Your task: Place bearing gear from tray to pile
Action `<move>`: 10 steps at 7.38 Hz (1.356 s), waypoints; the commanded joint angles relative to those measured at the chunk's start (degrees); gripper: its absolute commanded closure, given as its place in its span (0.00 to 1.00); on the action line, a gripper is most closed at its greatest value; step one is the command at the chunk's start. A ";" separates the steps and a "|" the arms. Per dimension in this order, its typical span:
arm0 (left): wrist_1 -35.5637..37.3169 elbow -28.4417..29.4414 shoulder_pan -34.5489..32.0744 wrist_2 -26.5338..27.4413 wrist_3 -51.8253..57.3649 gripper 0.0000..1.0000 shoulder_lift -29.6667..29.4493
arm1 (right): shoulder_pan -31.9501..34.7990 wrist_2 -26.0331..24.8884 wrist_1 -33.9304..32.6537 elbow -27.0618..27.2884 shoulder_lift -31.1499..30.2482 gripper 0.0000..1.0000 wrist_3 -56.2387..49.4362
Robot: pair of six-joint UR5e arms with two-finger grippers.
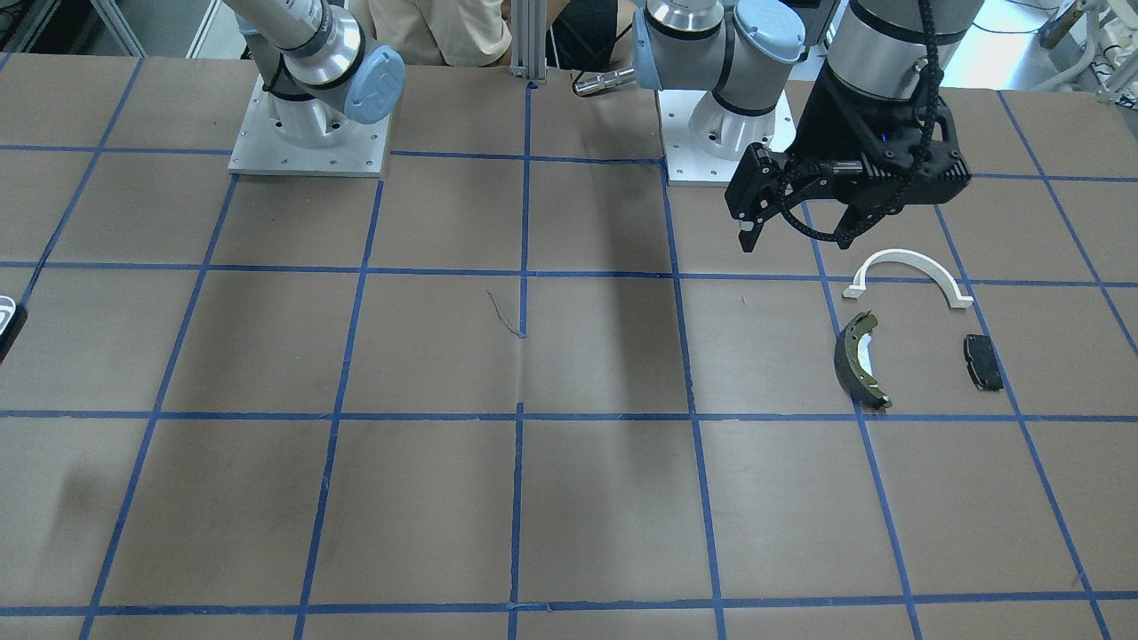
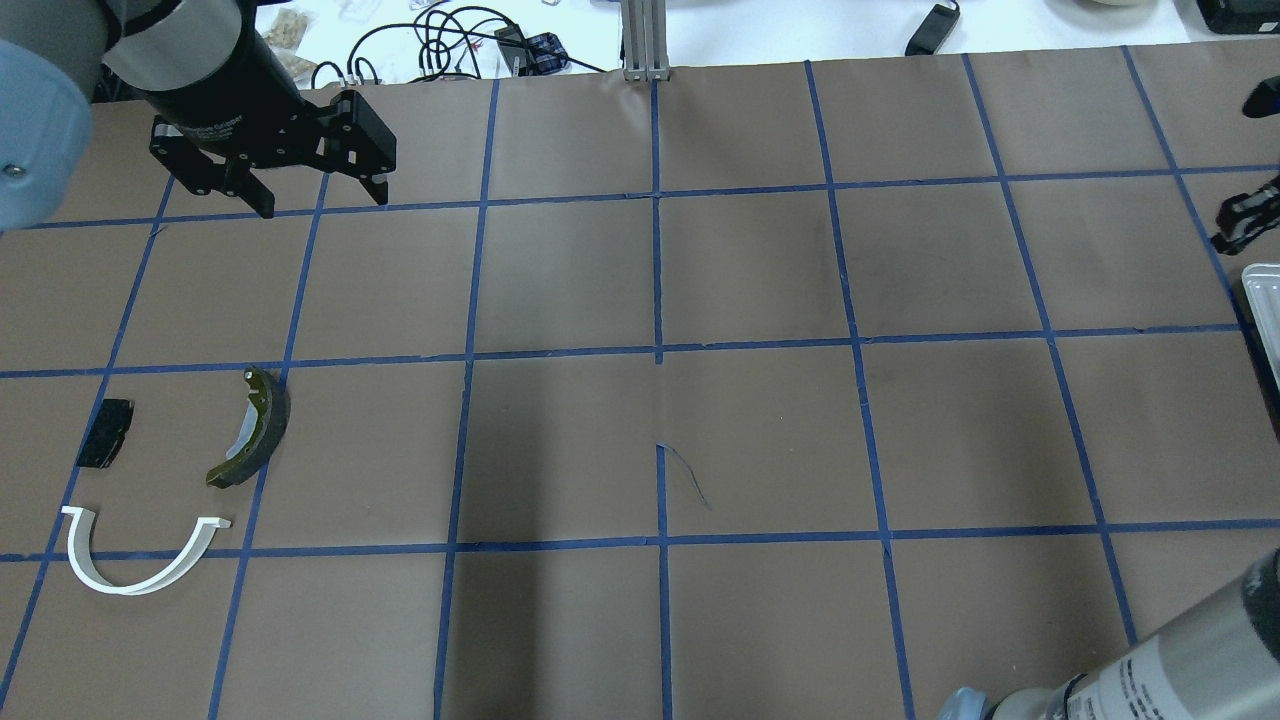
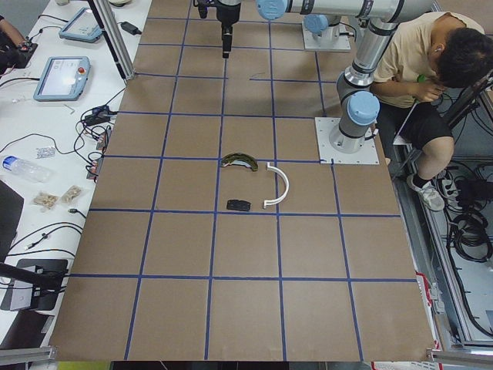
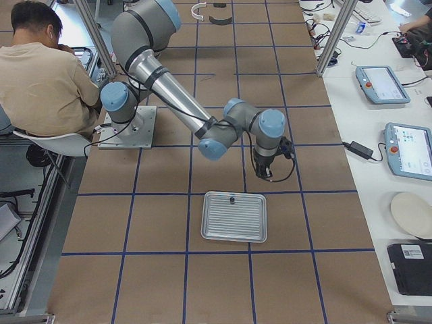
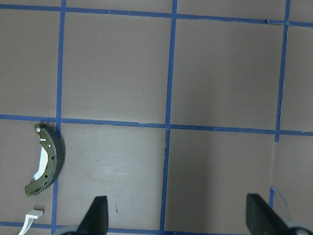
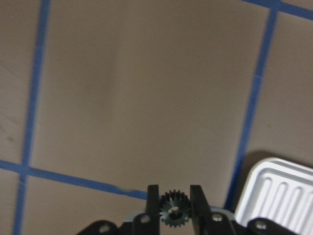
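My right gripper is shut on a small black bearing gear and hangs over the brown table just beside the ribbed metal tray. In the exterior right view the gripper stands a little beyond the tray. The pile lies far across the table: a white half-ring arch, an olive-and-black brake shoe and a flat black pad. My left gripper is open and empty, raised beyond the pile.
A small dark part sits on the tray near its far rim. The tray's edge shows at the overhead view's right side. A person sits behind the arm bases. Operator tables with tablets flank the far side.
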 commanded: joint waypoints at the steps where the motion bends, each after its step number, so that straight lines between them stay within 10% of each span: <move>1: 0.00 0.00 0.01 0.00 0.00 0.00 0.01 | 14.93 0.38 3.29 4.54 -5.56 0.92 19.37; 7: 0.00 0.00 0.01 0.00 0.00 0.00 0.01 | 52.99 0.82 -5.71 10.27 -3.59 0.91 69.16; 10: -0.09 -0.09 -0.16 0.18 -0.70 0.00 -0.42 | 59.64 3.81 -13.56 10.18 1.97 0.90 76.57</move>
